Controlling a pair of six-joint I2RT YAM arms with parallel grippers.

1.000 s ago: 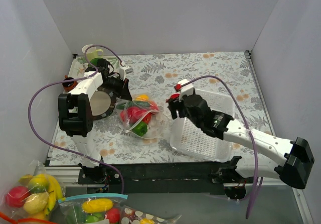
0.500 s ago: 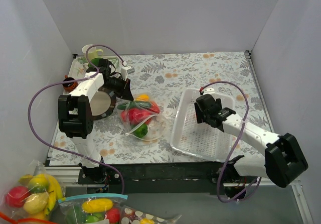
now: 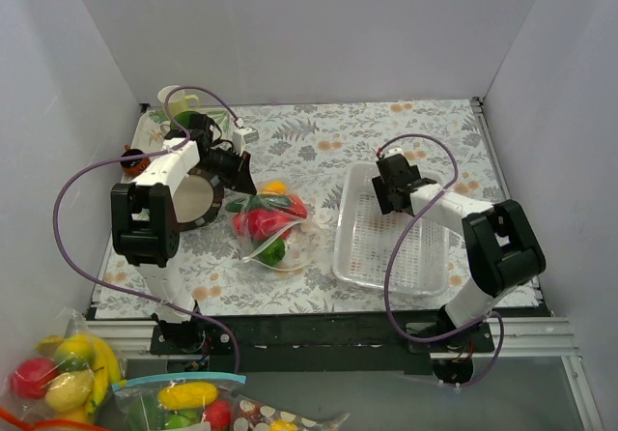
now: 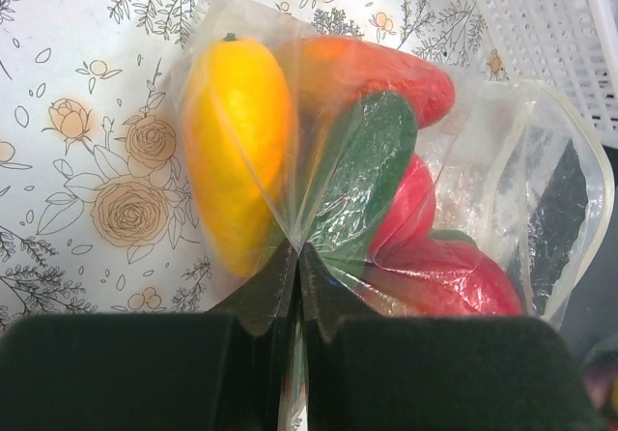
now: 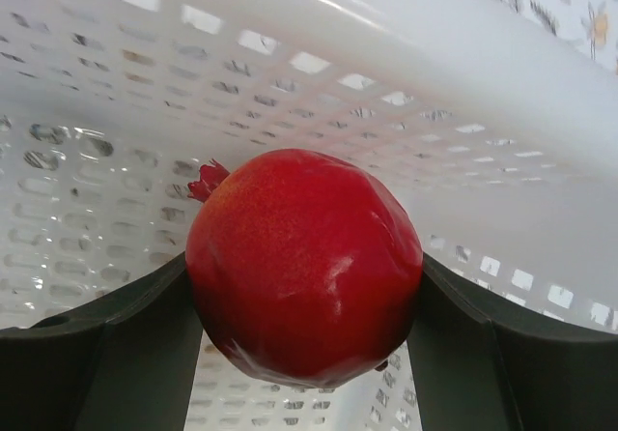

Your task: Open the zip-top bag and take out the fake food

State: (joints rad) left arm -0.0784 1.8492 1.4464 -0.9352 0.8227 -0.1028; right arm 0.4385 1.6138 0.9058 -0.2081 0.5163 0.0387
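Observation:
The clear zip-top bag (image 3: 275,230) lies on the floral table left of centre, with red, green and yellow fake food (image 3: 263,222) inside. In the left wrist view the bag (image 4: 502,160) holds a yellow fruit (image 4: 237,151), a green piece (image 4: 372,160) and red pieces (image 4: 435,281). My left gripper (image 3: 239,174) is shut on a pinch of the bag's plastic (image 4: 297,257) at its left end. My right gripper (image 3: 389,197) is shut on a red pomegranate (image 5: 304,262) and holds it inside the white basket (image 3: 425,281), near its far wall.
A round dark-rimmed object (image 3: 198,199) and a pale green cup (image 3: 175,102) sit at the far left. Below the table's front edge lie a bag of banana and lemons (image 3: 58,368) and a teal-zip bag (image 3: 183,402). White walls close in three sides.
My right gripper has moved with the pomegranate from beside the bag, over the basket's left rim, to the basket's far end. The basket has shifted and settled flat. The left gripper has stayed put.

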